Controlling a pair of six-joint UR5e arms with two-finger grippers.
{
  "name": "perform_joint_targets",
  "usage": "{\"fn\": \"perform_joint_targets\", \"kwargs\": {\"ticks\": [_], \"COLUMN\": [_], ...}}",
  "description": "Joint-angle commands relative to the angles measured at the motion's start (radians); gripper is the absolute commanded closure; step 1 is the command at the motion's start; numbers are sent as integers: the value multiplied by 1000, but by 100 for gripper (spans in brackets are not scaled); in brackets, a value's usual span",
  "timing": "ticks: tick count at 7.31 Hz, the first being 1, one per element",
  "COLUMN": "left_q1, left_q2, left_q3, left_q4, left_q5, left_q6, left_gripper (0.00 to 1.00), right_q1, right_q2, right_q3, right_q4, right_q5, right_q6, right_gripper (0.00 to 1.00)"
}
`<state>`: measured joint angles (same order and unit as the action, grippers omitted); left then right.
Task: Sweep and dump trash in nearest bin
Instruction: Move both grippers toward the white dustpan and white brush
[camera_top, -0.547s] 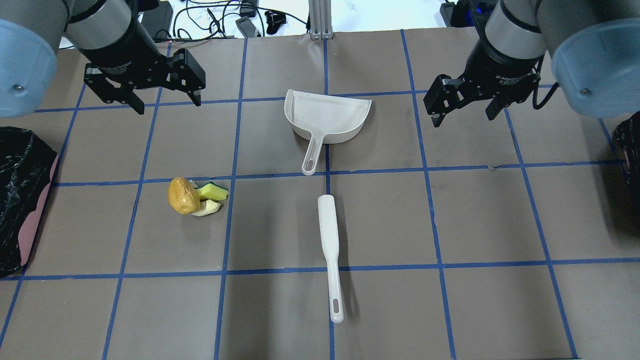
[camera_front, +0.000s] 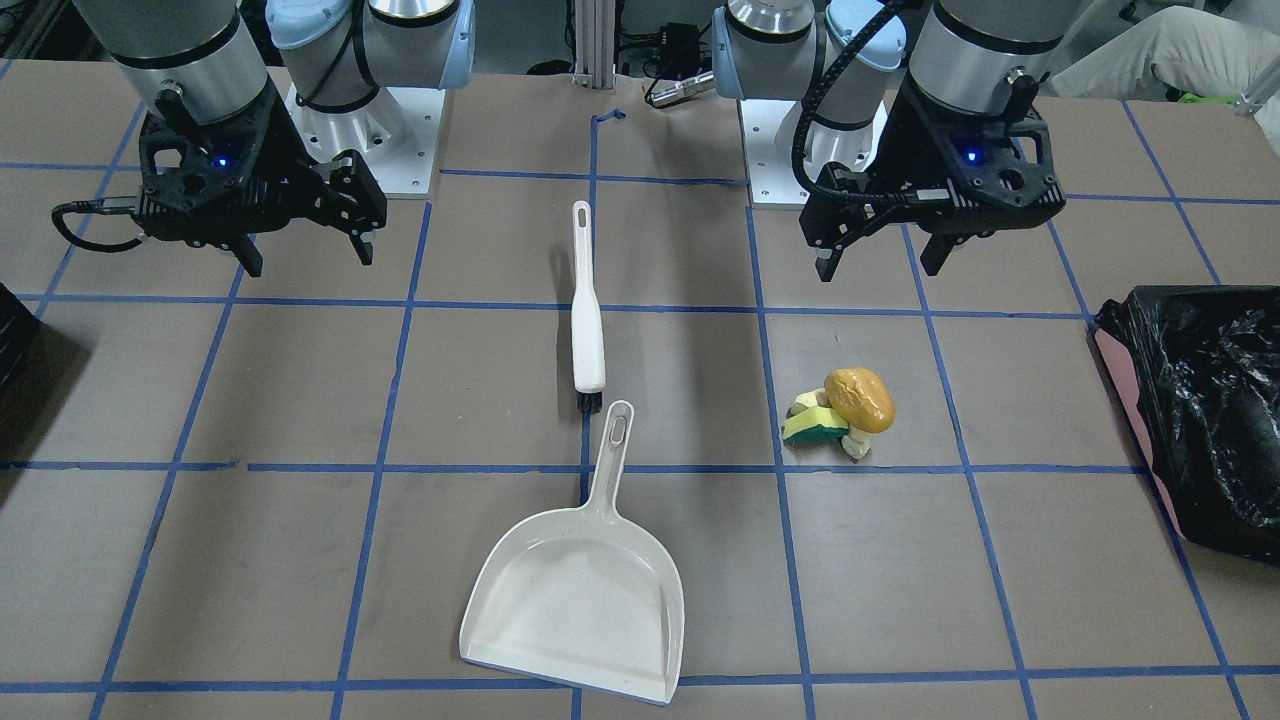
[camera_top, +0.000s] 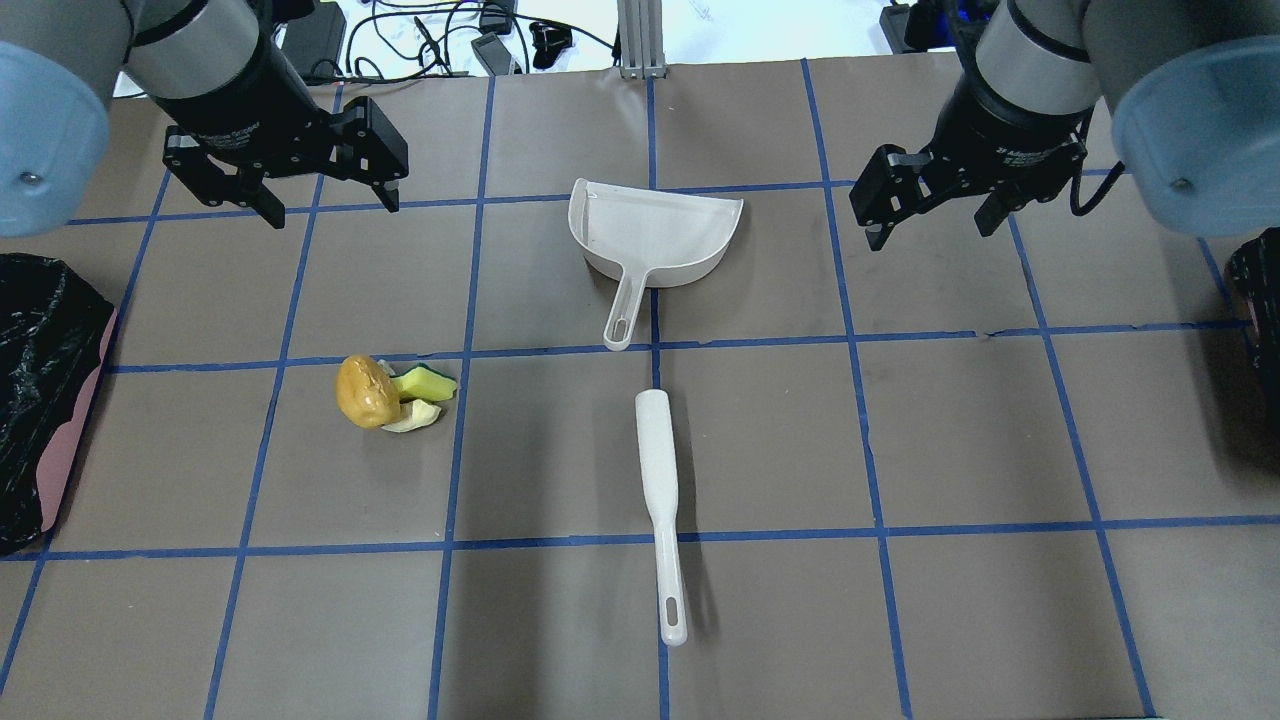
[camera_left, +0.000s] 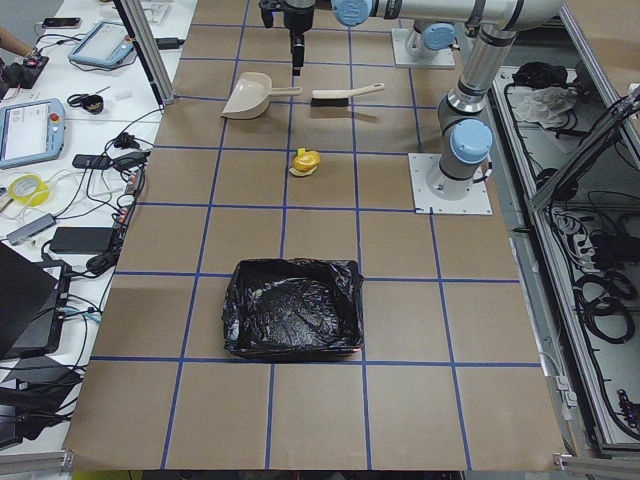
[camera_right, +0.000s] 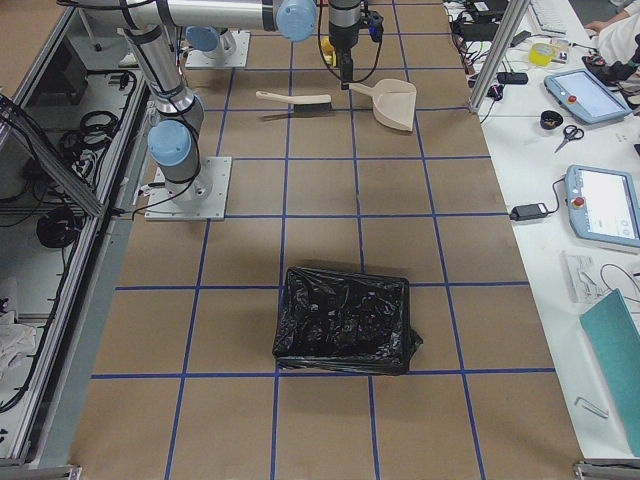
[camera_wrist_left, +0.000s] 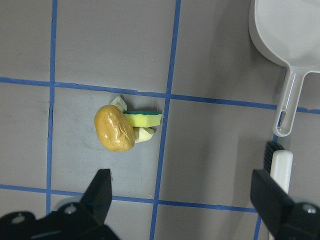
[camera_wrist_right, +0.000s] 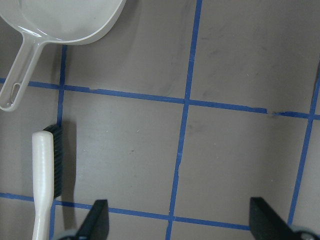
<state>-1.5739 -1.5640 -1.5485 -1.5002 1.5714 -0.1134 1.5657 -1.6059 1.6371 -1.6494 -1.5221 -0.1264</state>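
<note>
Left gripper (camera_top: 332, 207): hovering above the table (camera_top: 1000, 430), fingers spread wide, gripping nothing.
Right gripper (camera_top: 930, 232): hovering at about the same height, fingers also wide apart, holding nothing.
Trash (camera_top: 385, 392): lying on the table below the left gripper, well apart from it. In the left wrist view it is showing ahead of the fingers, left of centre.
Bin (camera_top: 72, 445): sitting far out on the left gripper's outer side, well in from the table edge.
Dustpan (camera_top: 650, 235): lying between the two grippers, handle pointing toward the robot.
Brush (camera_top: 657, 470): lying robot-side of the dustpan handle, near it, far from both grippers.
Change: left gripper is staying still. Right arm's elbow is sliding outward, its gripper barely shifting. Trash, dustpan and brush are staying put.
</note>
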Motion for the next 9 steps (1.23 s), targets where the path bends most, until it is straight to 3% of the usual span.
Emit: {"fn": "perform_joint_targets", "kwargs": {"ticks": [1,9], "left_q1": [0,-2], "left_q2": [1,-5], "left_q3": [1,-4], "left_q4": [0,-2], "left_q5": [1,-1], "left_q6": [0,1], "left_gripper": [0,0], "right_q1": [0,0], "right_q2": [-15,-15], "right_q3": [1,4], "right_q4": [-1,13], "right_q5": [-6,3], "right_q6": [-1,-1], "right_gripper": [0,0]}}
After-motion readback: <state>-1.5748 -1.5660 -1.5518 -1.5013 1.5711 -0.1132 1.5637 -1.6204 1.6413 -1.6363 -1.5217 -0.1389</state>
